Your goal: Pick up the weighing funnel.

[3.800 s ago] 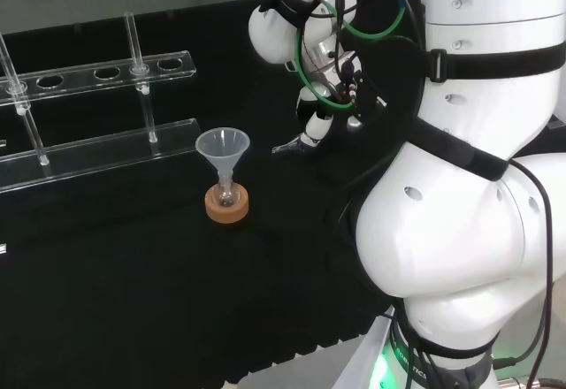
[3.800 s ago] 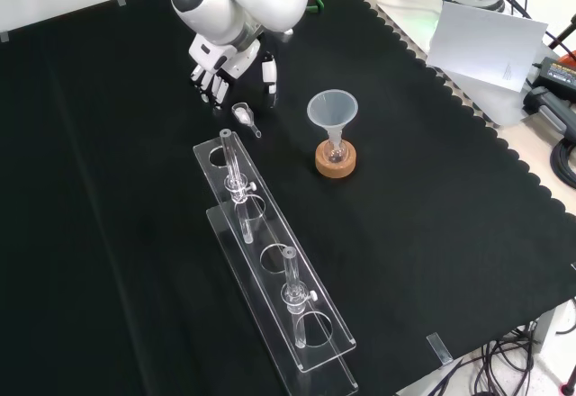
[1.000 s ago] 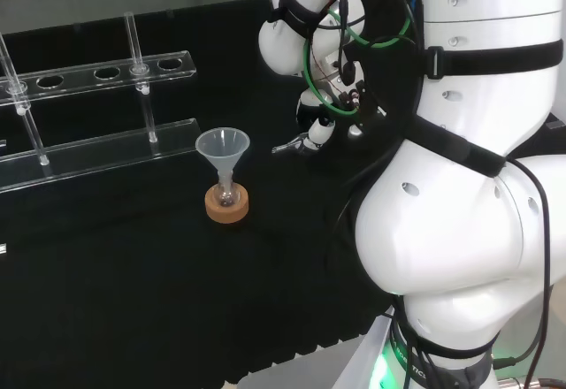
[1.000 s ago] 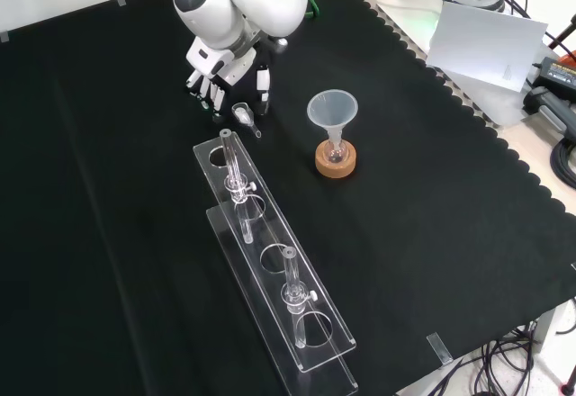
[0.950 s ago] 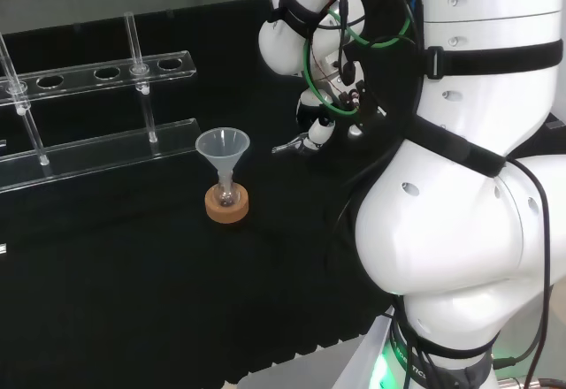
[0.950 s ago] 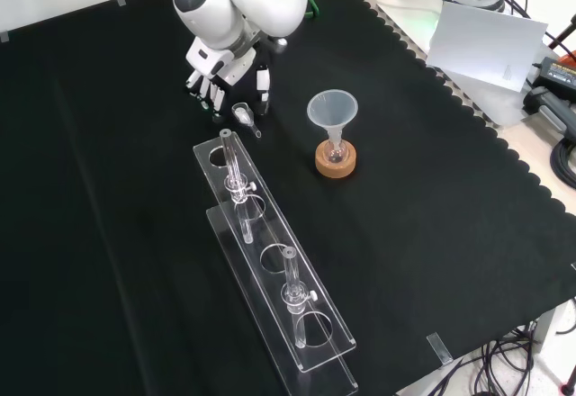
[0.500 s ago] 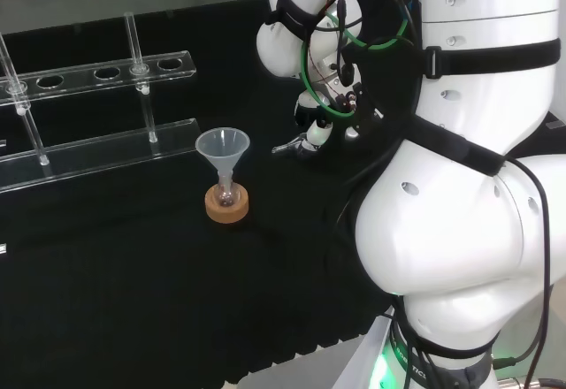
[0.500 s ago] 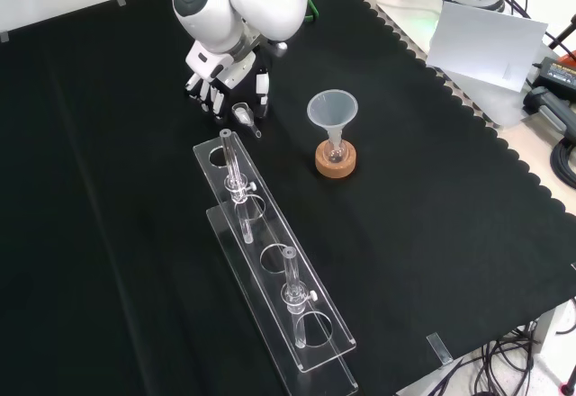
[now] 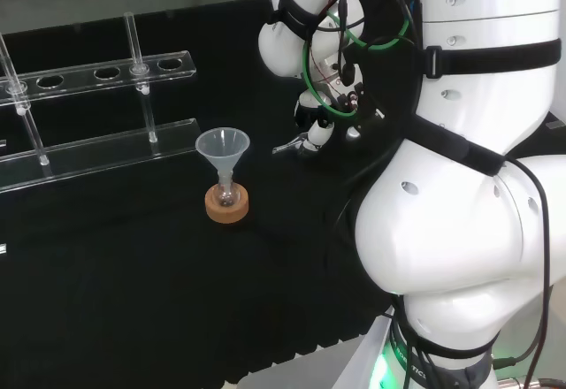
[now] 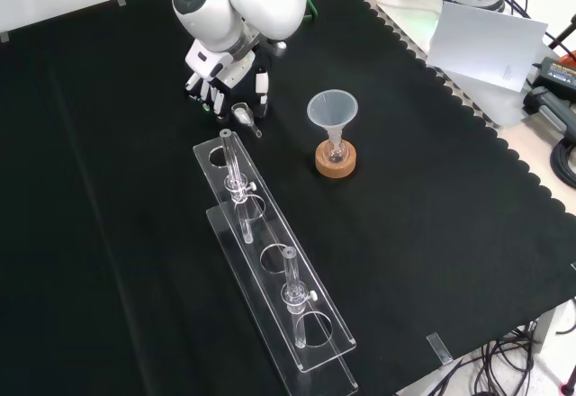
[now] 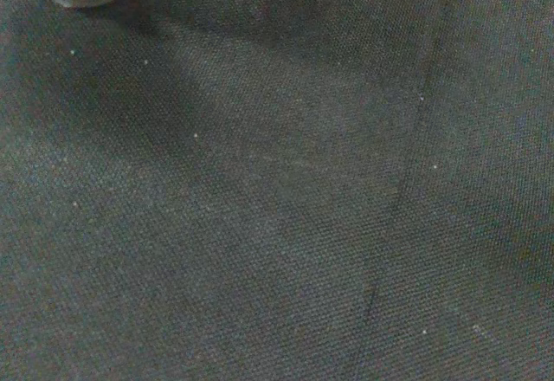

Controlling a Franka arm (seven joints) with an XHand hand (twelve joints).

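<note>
Weighing funnel (image 10: 243, 114): lying on tabletop (image 10: 108, 189) just past far end of test-tube rack (image 10: 270, 259), front view. Flanked by hand (image 10: 219, 70), fingers straight and unclenched, nothing gripped yet. Likely risk: closing off-centre, flicking the slick clear piece against the rack or missing it altogether.

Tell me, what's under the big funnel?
A small flask holds the stem of the funnel, standing on a cork ring. The cloth beneath the ring is hidden.
</note>
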